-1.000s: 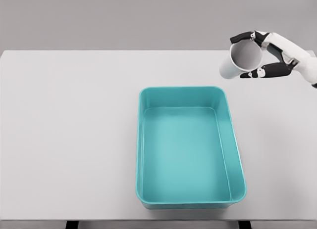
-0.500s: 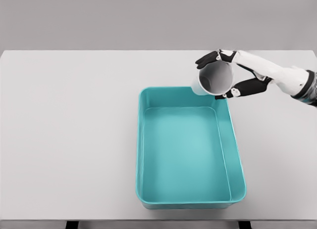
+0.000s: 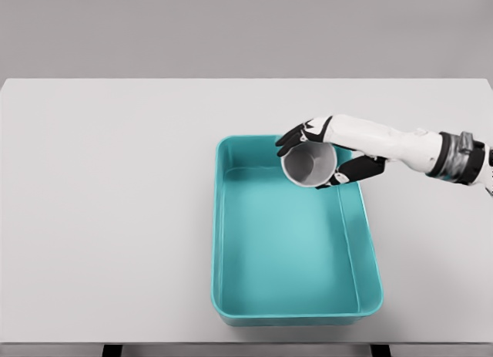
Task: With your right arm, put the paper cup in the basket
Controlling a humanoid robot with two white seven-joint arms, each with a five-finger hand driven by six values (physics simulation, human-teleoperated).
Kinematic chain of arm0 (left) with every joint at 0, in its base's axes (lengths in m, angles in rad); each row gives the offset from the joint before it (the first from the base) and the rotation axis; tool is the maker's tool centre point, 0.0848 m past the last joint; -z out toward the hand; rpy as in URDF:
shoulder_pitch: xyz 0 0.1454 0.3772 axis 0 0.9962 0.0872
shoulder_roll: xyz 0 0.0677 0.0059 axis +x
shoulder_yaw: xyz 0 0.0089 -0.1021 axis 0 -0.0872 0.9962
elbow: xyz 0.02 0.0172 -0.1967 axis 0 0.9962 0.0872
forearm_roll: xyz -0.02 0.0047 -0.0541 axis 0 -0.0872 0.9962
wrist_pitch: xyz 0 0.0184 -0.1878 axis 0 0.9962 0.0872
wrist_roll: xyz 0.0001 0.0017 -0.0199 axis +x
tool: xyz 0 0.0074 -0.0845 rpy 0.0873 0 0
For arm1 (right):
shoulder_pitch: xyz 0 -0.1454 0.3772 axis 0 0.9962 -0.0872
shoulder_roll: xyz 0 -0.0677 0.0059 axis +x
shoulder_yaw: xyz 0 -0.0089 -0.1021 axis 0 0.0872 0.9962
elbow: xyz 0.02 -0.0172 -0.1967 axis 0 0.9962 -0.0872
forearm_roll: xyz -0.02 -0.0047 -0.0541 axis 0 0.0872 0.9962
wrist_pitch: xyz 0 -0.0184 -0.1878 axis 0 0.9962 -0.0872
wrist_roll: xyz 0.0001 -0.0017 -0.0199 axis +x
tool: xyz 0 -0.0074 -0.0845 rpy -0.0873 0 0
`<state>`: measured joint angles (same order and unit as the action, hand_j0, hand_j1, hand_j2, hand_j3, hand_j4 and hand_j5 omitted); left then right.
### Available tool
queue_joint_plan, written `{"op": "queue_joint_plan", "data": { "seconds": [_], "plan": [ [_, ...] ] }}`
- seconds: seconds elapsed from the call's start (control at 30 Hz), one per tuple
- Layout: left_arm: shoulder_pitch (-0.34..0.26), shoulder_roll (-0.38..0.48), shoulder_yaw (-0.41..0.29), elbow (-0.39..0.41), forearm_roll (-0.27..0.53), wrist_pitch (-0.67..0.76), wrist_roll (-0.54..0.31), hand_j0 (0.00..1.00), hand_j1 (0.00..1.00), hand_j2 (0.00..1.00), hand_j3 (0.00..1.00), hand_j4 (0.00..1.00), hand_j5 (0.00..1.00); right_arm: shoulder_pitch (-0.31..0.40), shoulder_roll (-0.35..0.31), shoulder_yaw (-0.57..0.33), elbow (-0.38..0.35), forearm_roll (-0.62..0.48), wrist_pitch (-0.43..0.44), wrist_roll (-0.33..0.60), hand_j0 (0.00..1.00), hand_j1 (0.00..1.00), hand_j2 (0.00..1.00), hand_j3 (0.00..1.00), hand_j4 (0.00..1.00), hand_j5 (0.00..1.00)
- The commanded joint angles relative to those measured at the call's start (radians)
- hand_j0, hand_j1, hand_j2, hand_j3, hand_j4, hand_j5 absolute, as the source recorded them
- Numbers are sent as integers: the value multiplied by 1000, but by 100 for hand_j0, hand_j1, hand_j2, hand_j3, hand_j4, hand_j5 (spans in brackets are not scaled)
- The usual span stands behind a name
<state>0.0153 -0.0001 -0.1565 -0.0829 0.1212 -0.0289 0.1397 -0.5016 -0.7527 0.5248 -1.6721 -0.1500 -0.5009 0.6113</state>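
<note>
The right hand, fingers wrapped round the paper cup, has swung in from beyond the worktop's far right and now holds it tipped over the basket's far end, probably clear of the floor, ready for release

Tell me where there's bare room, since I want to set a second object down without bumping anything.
The table left of the teal basket is one wide bare patch, and so is the strip behind it. Inside the basket, the near floor is bare. It is crowded at the basket's far right corner, where the right hand holds the paper cup and the arm crosses the table's right side.
</note>
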Motion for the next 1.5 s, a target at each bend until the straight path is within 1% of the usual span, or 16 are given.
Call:
{"op": "queue_joint_plan", "data": {
  "seconds": [0.0,0.13,0.2,0.23,0.33,0.4,0.77,0.8,0.83,0.87,1.03,1.17,1.2,1.27,1.43,1.47],
  "plan": [
    [0,0,0,0,-2,0,0,100,100,100,100,100,100,0,0,26,-6,46,2,0,72,72,72,72,72,72],
    [0,0,0,0,0,0,0,100,100,100,100,100,100,0,0,66,-37,106,2,0,72,72,72,72,72,72],
    [0,0,0,0,-2,0,0,100,100,100,100,100,100,0,-2,87,-38,138,1,0,72,72,72,72,72,72],
    [0,0,0,0,0,0,0,100,100,100,100,100,100,0,0,103,-46,171,-8,0,72,72,72,72,72,72],
    [0,0,0,0,0,0,0,100,100,100,100,100,100,0,0,110,-64,216,-11,0,72,72,72,72,72,72],
    [0,0,0,0,-2,0,0,100,100,100,100,100,100,0,0,138,-69,253,-11,0,72,72,72,72,72,72],
    [0,0,0,0,0,0,0,100,100,100,100,100,100,0,12,156,-69,349,-11,0,73,73,73,73,73,73],
    [0,0,0,0,0,0,0,100,100,100,100,100,100,0,16,159,-70,369,-11,0,87,87,87,87,87,87],
    [0,0,0,0,0,0,0,100,100,100,100,100,100,0,16,161,-70,371,-11,0,98,98,98,98,98,98],
    [0,0,0,0,-2,1,0,100,100,100,100,100,100,0,18,161,-70,369,-10,0,100,100,100,100,100,100],
    [0,0,0,0,-2,0,0,100,100,100,100,100,100,2,21,159,-74,368,-11,0,100,100,100,100,100,100],
    [0,0,0,0,0,0,0,100,100,100,100,100,100,0,30,132,-80,362,-16,0,100,100,100,100,100,100],
    [0,0,0,0,-2,0,0,100,100,100,100,100,100,2,35,121,-80,360,-28,0,100,100,100,100,100,100],
    [0,0,0,0,0,1,0,100,100,100,100,100,100,6,35,83,-80,357,-62,0,100,100,100,100,100,100],
    [0,0,0,0,0,0,0,100,100,100,100,100,100,12,30,6,-80,296,-91,0,100,100,100,100,100,100],
    [0,0,0,0,-2,0,0,100,100,100,100,100,100,21,27,-29,-80,285,-93,0,100,100,100,100,100,100]
  ]
}}
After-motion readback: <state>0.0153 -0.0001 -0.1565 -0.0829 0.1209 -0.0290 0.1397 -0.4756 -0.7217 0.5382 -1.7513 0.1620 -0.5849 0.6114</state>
